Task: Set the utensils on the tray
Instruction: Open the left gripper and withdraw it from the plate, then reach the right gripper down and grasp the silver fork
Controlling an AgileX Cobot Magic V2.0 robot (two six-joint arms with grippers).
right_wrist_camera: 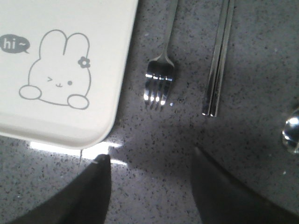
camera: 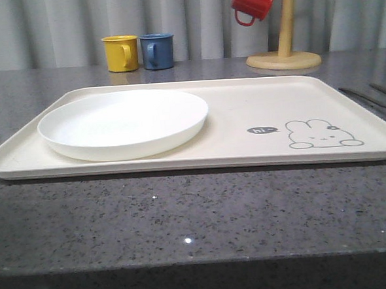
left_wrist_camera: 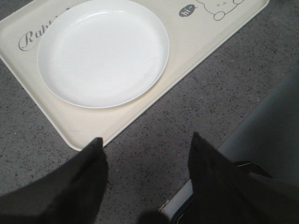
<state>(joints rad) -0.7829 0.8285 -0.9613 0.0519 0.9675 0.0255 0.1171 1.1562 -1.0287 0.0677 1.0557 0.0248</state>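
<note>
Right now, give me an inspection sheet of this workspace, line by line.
Surface: dark speckled countertop.
Job's things: fork, chopsticks and spoon lie on the countertop beside the tray, none on it.
Clutter: white plate on the tray; yellow mug, blue mug, red mug on wooden mug tree.
Grippers: left gripper and right gripper, jaws open, holding nothing.
Cables: a black one beyond the countertop's edge, in the left wrist view.
Surroundings: grey curtain.

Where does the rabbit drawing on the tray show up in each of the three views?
Front view: rabbit drawing near the tray's right front corner.
Left wrist view: only its lower part, cut off by the picture's edge.
Right wrist view: whole rabbit, with the fork beside the tray.
Shared landmark: the "hi" bubble.
</note>
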